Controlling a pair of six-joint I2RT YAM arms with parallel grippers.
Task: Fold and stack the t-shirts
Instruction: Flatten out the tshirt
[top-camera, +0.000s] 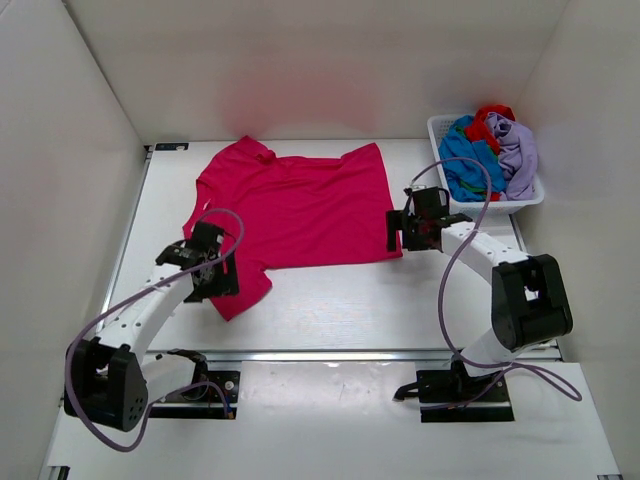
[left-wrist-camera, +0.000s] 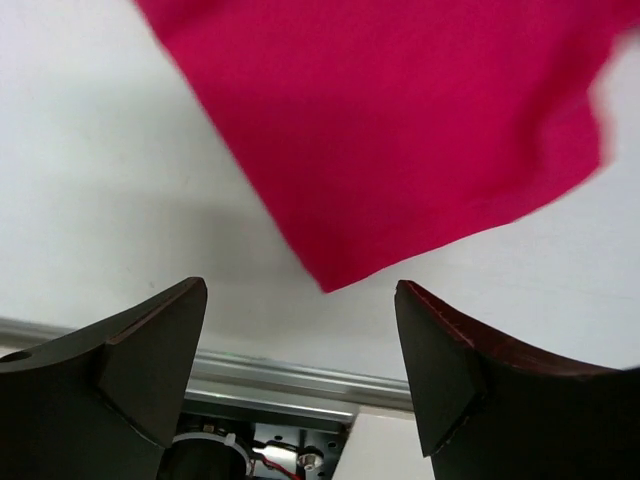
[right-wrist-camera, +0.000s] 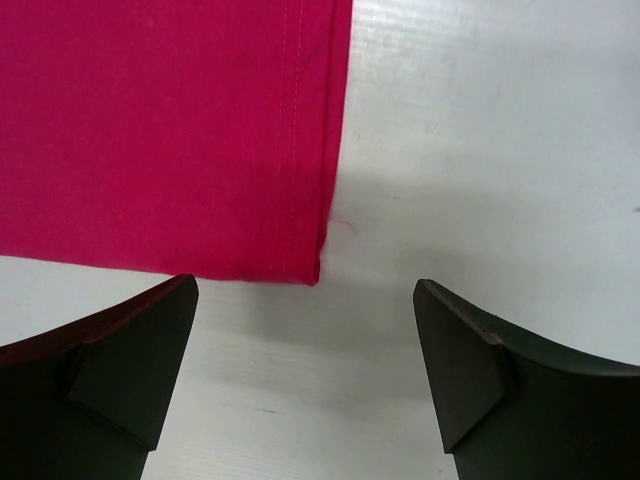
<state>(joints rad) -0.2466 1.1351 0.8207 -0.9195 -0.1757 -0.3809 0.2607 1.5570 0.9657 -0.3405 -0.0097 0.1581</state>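
A magenta-pink t-shirt lies spread flat on the white table, collar at the far left, hem at the right. My left gripper is open and empty above the shirt's near sleeve; in the left wrist view the sleeve corner lies just ahead of the fingers. My right gripper is open and empty at the shirt's near right hem corner, which lies just beyond the fingers. Blue, red and lavender t-shirts are piled in the basket.
The white slatted basket stands at the far right against the wall. White walls enclose the table on three sides. A metal rail runs along the near edge by the arm bases.
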